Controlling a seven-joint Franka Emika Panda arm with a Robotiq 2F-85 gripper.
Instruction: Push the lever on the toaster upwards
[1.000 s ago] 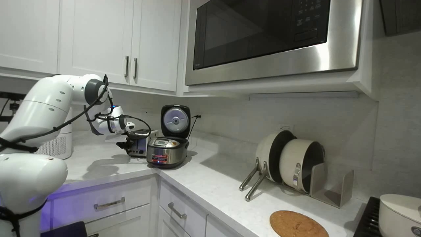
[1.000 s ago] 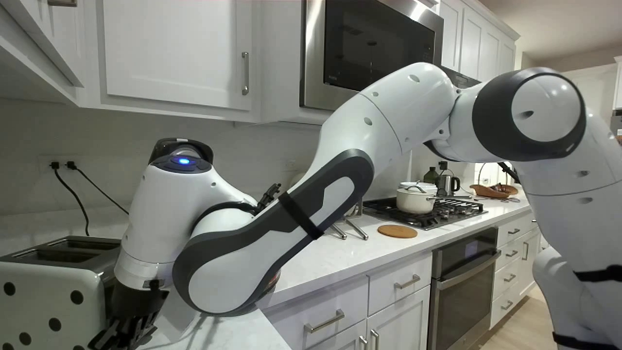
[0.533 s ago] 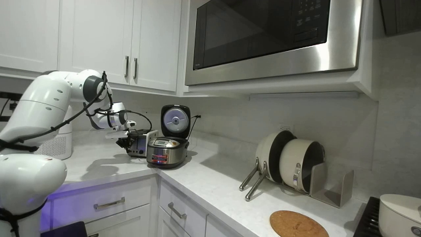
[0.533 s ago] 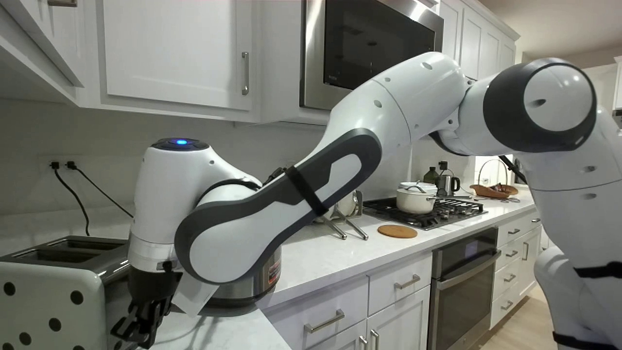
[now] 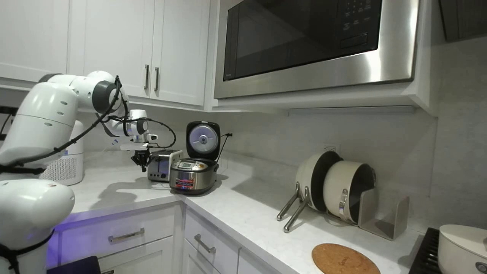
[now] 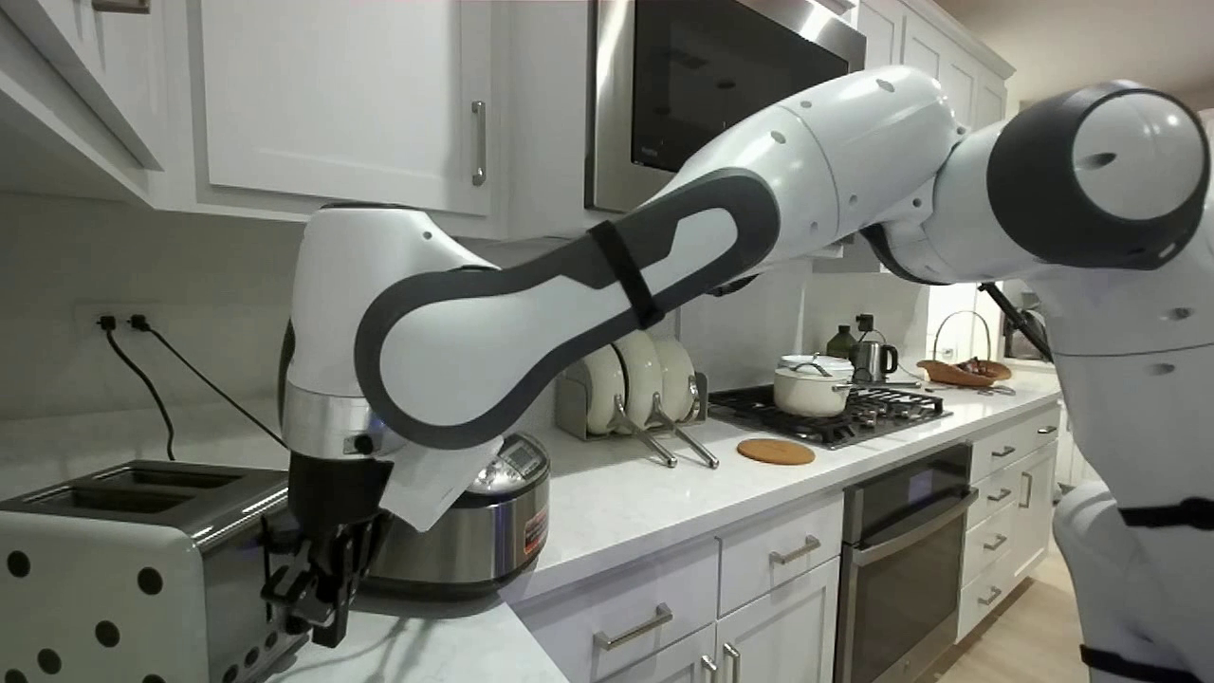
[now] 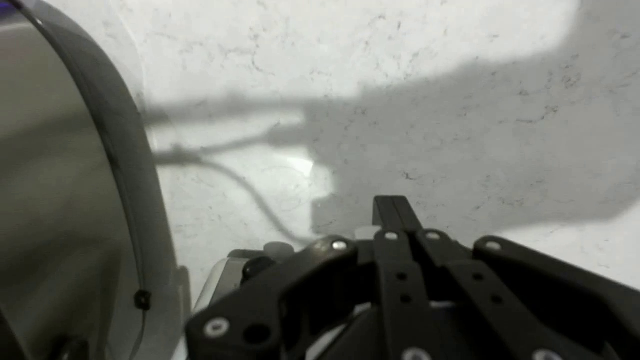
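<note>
The toaster (image 5: 164, 167) stands on the counter. In an exterior view it is large at the left, with a white dotted side (image 6: 85, 588) and dark slotted top. A bit of it shows at the lower left of the wrist view (image 7: 222, 282). Its control face is towards my gripper. My gripper (image 5: 144, 168) points down close beside that face; it also shows there in an exterior view (image 6: 321, 626). In the wrist view its fingertips (image 7: 392, 205) meet with nothing visible between them. The lever cannot be made out clearly; the gripper hides part of the control face.
A round steel cooker (image 5: 192, 179) with its lid up stands close beside the toaster and fills the left of the wrist view (image 7: 55, 175). A white cylindrical appliance (image 5: 68, 167) stands behind the arm. Wall cabinets (image 5: 110, 49) hang above. Pans (image 5: 344, 186) stand in a rack.
The arm has risen. My gripper has moved up and slightly away from the toaster's face, turning from tilted to nearly vertical. The toaster and cooker have not moved.
</note>
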